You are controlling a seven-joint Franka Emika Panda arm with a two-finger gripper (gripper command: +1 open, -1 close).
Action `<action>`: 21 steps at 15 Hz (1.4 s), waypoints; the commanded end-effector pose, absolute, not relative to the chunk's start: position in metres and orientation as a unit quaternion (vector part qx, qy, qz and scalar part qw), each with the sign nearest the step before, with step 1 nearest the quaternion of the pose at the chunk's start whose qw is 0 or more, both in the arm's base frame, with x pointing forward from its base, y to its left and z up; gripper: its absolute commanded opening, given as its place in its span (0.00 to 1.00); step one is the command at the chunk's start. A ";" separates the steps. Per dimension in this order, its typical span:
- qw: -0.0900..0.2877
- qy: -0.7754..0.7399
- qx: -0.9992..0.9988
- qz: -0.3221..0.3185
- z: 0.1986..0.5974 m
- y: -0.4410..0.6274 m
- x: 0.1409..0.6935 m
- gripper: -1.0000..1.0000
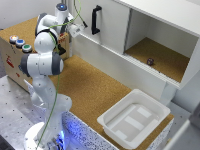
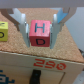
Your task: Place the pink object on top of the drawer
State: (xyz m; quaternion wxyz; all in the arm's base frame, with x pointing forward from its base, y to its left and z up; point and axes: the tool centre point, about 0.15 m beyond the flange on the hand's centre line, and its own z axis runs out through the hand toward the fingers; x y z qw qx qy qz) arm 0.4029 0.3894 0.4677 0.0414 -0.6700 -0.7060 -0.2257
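Observation:
The pink object point(image 2: 41, 33) is a cube lettered H and D. In the wrist view it sits low over the cork top of the drawer point(image 2: 50, 62), a box with "290" in red on its front and a dark handle point(image 2: 35, 76). My gripper point(image 2: 41, 27) straddles the cube, with the fingers point(image 2: 22, 21) pressed close against its two sides. In the exterior view the gripper point(image 1: 69, 33) hangs over the right end of the drawer point(image 1: 12, 62) at the exterior view's left. The arm hides the cube there.
A yellow block point(image 2: 3, 32) lies beside the cube. Three round coloured pieces point(image 1: 20, 43) are on the side of the drawer box. A white cabinet with a black handle point(image 1: 95, 20) and an open compartment point(image 1: 160, 55) stands behind. A white tub point(image 1: 134, 117) sits at the counter's near right.

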 end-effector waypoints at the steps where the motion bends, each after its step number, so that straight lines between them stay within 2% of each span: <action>1: 0.060 -0.750 -0.635 -0.174 0.463 0.438 0.397 0.00; 6: 0.048 -0.750 -0.636 -0.176 0.462 0.461 0.410 0.00; 7: 0.047 -0.744 -0.643 -0.177 0.463 0.462 0.412 1.00; 10: 0.056 -0.718 -0.667 -0.191 0.483 0.448 0.409 1.00; 13: 0.103 -0.692 -0.682 -0.214 0.519 0.410 0.393 1.00; 15: 0.120 -0.672 -0.694 -0.229 0.538 0.378 0.381 1.00; 18: 0.108 -0.634 -0.729 -0.234 0.542 0.308 0.359 1.00; 21: 0.108 -0.634 -0.729 -0.234 0.542 0.308 0.359 1.00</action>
